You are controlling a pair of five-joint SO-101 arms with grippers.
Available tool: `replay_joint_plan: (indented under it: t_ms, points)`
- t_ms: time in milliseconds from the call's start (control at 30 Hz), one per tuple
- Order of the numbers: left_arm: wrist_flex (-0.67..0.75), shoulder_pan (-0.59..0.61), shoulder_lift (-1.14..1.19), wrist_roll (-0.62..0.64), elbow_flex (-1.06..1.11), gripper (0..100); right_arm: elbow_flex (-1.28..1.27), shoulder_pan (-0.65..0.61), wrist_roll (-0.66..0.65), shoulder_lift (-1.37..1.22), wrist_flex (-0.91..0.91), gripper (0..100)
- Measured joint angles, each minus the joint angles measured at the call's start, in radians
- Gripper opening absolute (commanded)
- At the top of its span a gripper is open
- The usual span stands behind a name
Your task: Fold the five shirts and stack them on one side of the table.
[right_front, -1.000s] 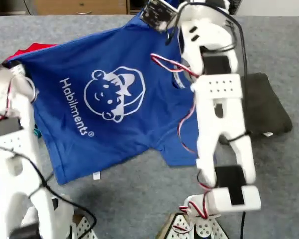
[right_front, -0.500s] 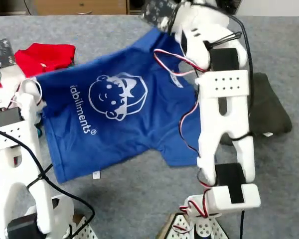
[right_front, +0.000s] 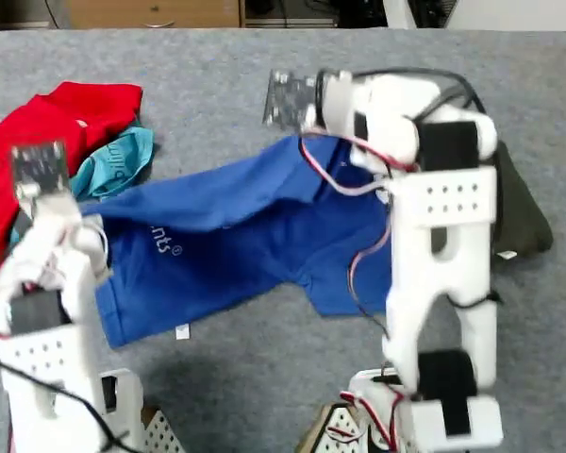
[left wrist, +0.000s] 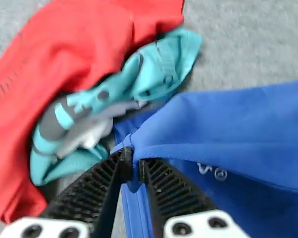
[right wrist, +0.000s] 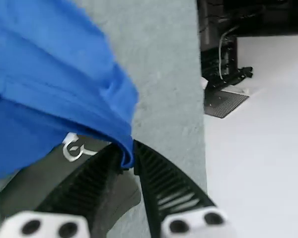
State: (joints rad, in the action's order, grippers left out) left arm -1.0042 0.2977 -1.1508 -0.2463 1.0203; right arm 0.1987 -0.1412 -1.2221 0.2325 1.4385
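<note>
Since earlier frame, blue shirt (right_front: 264, 222) far edge drawn over toward arms, print mostly folded under; lies mid-bench (right_front: 217, 85). Left hand (left wrist: 134, 158) and right hand (right wrist: 128, 151) each pinched tight on shirt edge. Risk: thin pinch slips, fold skews.

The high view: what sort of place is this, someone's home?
Likely a robotics lab or workshop, not a home: two white arms stand at a grey cloth-covered table, the left gripper and right gripper each pinching a blue shirt, with cabled equipment beyond.
</note>
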Motion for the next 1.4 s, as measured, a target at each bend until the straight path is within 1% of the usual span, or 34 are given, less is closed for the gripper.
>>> replay_joint_plan:
  t_ms: [100, 167, 333, 500, 633, 767, 900, 967, 1167, 1267, 1400]
  points:
    - [-0.021, 0.000, -0.107, -0.032, 0.123, 2, -0.167, 0.031, -0.046, 0.112, -0.008, 0.4]
    - [-0.055, 0.000, -0.146, -0.060, 0.167, 2, -0.293, 0.052, -0.055, 0.192, -0.048, 0.4]
    - [-0.149, 0.000, -0.193, -0.086, 0.187, 2, -0.608, 0.110, -0.087, 0.400, -0.141, 0.4]
    - [-0.204, 0.000, -0.215, -0.089, 0.193, 2, -0.819, 0.167, -0.121, 0.588, -0.150, 0.4]
    - [-0.233, 0.000, -0.226, -0.118, 0.196, 2, -0.918, 0.219, -0.153, 0.698, -0.150, 0.4]
    - [-0.238, 0.000, -0.233, -0.224, 0.199, 2, -0.990, 0.278, -0.195, 0.766, -0.150, 0.4]
    - [-0.239, 0.000, -0.233, -0.288, 0.239, 2, -1.056, 0.321, -0.244, 0.816, -0.150, 0.4]
    - [-0.262, 0.000, -0.233, -0.316, 0.247, 2, -1.091, 0.331, -0.265, 0.847, -0.150, 0.4]
    - [-0.282, 0.000, -0.233, -0.341, 0.250, 2, -1.209, 0.338, -0.299, 0.948, -0.150, 0.4]
    - [-0.287, 0.000, -0.233, -0.377, 0.250, 2, -1.250, 0.338, -0.334, 0.988, -0.117, 0.4]
    - [-0.295, 0.032, -0.233, -0.422, 0.259, 2, -1.301, 0.338, -0.347, 1.028, -0.110, 0.4]
